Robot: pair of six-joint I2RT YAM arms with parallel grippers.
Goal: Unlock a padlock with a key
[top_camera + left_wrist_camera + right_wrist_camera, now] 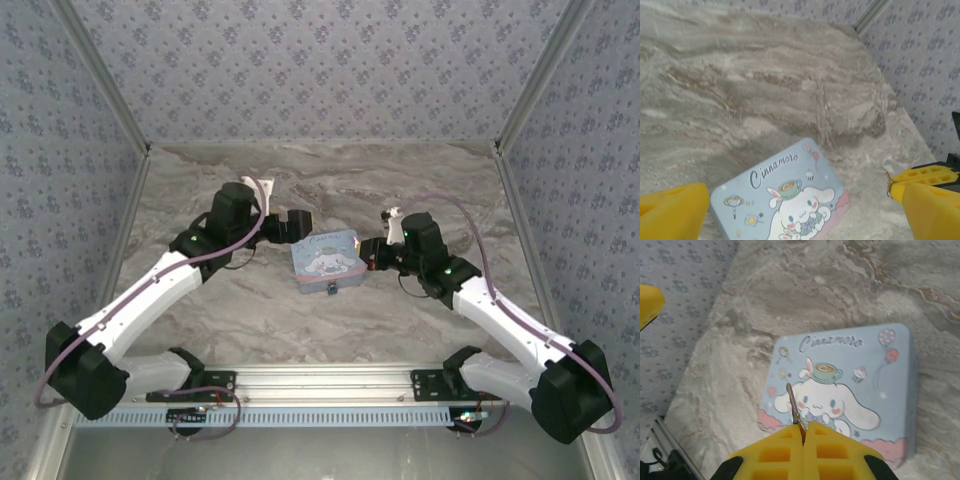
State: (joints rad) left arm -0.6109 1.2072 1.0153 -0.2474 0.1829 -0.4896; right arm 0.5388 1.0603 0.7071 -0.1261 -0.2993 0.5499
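Pinching key (795,410) between pressed-together right fingers (775,452) over tin (880,380); spreading left fingers (670,210) wide at its far-left. With padlock (331,290) unheld at tin's near edge: could shove it aside, or twist the thin key.

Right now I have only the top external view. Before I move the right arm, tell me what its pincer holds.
Observer: The right pincer is shut on a thin metal key, whose tip sticks out ahead of it.
Operator: Say where that tip points.
Observer: It hangs over the printed lid of the tin, near one edge. Whether it touches the lid, I cannot tell.
Operator: Now report the left pincer.
Observer: The left pincer is open, its yellow fingers wide apart, with the tin lying between them in its wrist view.
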